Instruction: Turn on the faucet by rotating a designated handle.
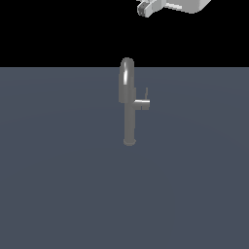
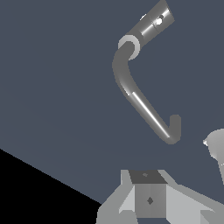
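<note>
Both fingers (image 1: pixel 143 8) barely visible, gap unreadable; holding nothing, well above faucet (image 1: pixel 128 104) and handle (image 1: pixel 146 93).

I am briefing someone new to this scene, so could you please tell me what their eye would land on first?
The tall grey faucet stands alone mid-floor in the exterior view, its glossy arched spout catching the light. A thin dark handle rises from the short stub on the exterior view's right side of the column. The pale gripper hangs high above, apart from the faucet.

Hand (image 1: pixel 144 8) well above faucet (image 1: pixel 129 104)
</note>
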Controlling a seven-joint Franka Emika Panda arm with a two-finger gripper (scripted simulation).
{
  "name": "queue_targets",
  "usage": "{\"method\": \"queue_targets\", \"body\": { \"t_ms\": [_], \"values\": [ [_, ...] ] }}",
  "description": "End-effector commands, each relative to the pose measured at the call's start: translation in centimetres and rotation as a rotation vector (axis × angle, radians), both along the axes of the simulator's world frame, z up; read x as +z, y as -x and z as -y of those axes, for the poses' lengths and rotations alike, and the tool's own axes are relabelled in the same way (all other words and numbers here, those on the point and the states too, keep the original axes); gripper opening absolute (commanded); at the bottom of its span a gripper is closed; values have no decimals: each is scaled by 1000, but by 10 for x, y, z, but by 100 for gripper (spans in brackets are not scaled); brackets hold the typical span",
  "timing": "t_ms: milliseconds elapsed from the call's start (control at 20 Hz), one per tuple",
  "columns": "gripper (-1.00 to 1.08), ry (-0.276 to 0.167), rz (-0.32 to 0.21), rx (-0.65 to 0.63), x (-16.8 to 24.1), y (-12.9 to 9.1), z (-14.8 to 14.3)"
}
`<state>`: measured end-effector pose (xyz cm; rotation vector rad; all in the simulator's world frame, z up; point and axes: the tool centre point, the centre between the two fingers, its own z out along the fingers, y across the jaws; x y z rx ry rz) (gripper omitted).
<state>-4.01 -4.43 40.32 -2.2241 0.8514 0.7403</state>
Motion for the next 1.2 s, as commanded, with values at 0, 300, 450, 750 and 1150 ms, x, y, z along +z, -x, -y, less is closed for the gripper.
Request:
{"method": "queue_targets", "body": {
  "t_ms": [0,300,450,750,1150],
  "values": [
    [-100,-53,-45,-51,-13,-13,5],
    [-100,-184,-157,-178,-47,-40,17],
    [-100,-251,-214,-244,-67,-52,23],
    [-100,-390,-334,-380,-110,-72,32],
    [-100,-544,-469,-533,-162,-87,35]
  ]
}}
